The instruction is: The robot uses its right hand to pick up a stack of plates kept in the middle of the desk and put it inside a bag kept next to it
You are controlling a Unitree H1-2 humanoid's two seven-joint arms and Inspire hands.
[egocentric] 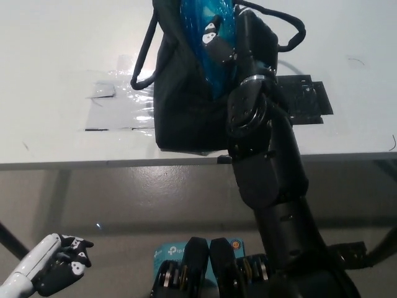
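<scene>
A black bag (186, 99) with long loop handles stands on the white desk (56, 49), its mouth facing up. My black right hand (239, 37) is over the bag's mouth, shut on a stack of shiny blue plates (208, 28). The stack is tilted and partly sunk between the bag's walls; its lower part is hidden. My white left hand (53, 270) rests low at the bottom left, below the desk edge, fingers curled on nothing.
A black patterned square (304, 99) lies on the desk right of the bag. Clear tape patches (118, 102) shine to the bag's left. The desk's front edge (93, 164) runs across the middle, with grey floor below it.
</scene>
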